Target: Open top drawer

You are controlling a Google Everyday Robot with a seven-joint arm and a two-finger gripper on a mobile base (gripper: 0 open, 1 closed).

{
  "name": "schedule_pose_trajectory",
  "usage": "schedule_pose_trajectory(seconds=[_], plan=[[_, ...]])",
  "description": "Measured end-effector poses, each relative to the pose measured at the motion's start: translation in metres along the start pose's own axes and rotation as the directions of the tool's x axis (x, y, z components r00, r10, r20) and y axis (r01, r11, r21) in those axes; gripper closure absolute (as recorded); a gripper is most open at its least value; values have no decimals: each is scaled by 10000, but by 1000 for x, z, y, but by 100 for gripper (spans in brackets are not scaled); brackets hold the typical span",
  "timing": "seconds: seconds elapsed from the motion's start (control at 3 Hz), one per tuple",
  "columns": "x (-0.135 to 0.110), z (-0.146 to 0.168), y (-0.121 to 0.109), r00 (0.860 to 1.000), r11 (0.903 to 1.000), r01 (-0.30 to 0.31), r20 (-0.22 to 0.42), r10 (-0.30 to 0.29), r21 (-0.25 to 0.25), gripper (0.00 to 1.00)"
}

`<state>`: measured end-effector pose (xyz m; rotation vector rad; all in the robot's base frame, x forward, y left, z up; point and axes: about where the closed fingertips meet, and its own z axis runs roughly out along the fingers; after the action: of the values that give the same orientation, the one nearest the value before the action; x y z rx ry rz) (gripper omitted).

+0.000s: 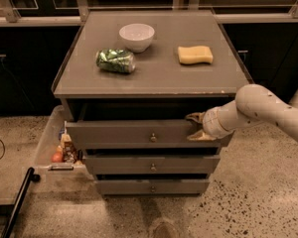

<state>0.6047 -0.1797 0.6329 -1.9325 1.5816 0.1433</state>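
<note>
The top drawer (124, 133) is the widest grey front under the cabinet top, with a small brass knob (153, 138) at its middle. It stands slightly out from the cabinet, with a dark gap above it. My gripper (194, 127) is at the drawer's right end, reaching in from the right on a white arm. Its fingers are spread: the upper one (192, 117) sits at the drawer's top edge and the lower one (198, 136) lies against the drawer front.
On the cabinet top (159, 78) are a white bowl (136, 36), a crumpled green can (115, 61) and a yellow sponge (195, 54). Two narrower drawers (151, 165) sit below. A side tray (44, 143) with small items hangs on the left. A black pole (17, 202) leans at lower left.
</note>
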Motion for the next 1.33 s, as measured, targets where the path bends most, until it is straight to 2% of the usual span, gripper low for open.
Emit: schedule_pose_trajectory(seconds=[0.33, 0.67, 1.0, 1.33], plan=[[-2, -3, -2, 10000, 10000, 1, 0, -1, 0, 89], [-2, -3, -2, 10000, 10000, -3, 6, 3, 3, 85], [-2, -3, -2, 10000, 10000, -35, 43, 35, 20, 62], [-1, -5, 6, 9995, 9996, -299, 74, 299, -14, 66]])
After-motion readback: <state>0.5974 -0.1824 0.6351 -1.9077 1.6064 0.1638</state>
